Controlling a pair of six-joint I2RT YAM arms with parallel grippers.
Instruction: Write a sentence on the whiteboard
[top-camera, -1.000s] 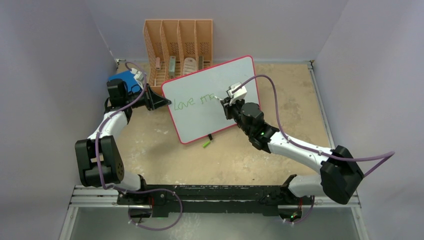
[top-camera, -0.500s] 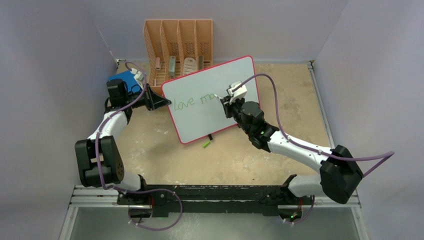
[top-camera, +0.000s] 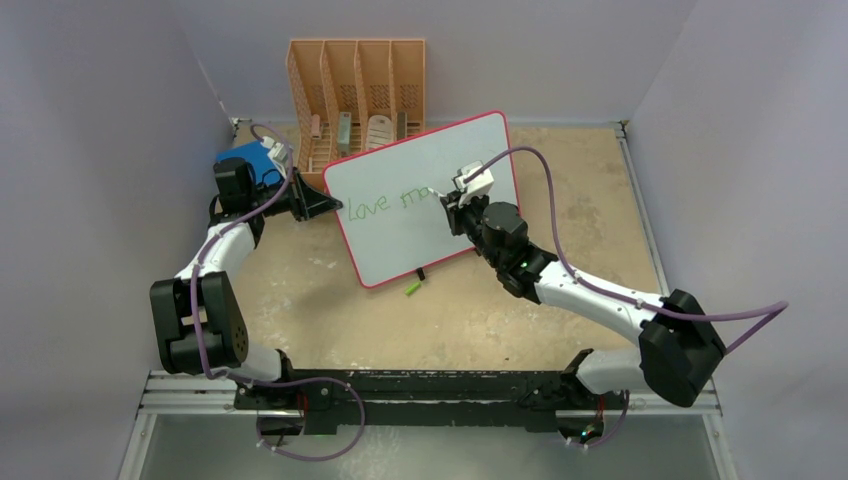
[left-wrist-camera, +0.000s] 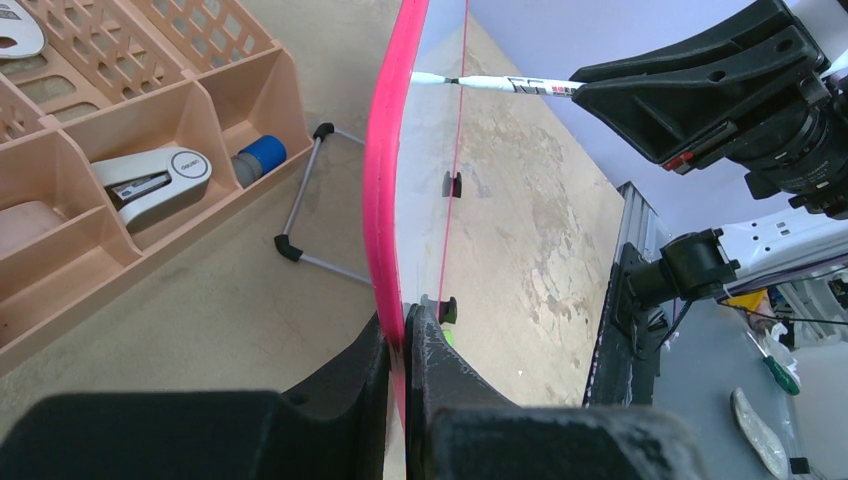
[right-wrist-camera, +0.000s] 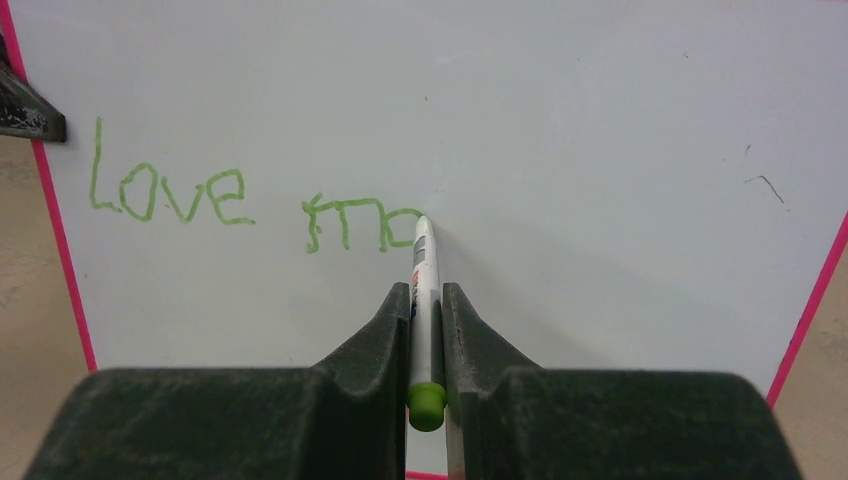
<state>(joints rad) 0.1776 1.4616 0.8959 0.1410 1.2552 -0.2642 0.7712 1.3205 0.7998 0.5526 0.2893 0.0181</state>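
Whiteboard (top-camera: 400, 240) rim is clamped by left gripper (left-wrist-camera: 403, 325), steadied for writing; marker (right-wrist-camera: 424, 265) is pinched by right gripper (right-wrist-camera: 427, 292) w/ tip at unfinished sentence (right-wrist-camera: 335, 205).

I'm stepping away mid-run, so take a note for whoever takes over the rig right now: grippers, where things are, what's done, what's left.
Left gripper: shut on the left rim of the whiteboard, steadying it.
Right gripper: shut on a marker, tip on the board.
Whiteboard: stands propped in front of the organizer.
Done: the sentence so far reads "love" plus the start of a second word, in green.
Left: finish that word and the rest.
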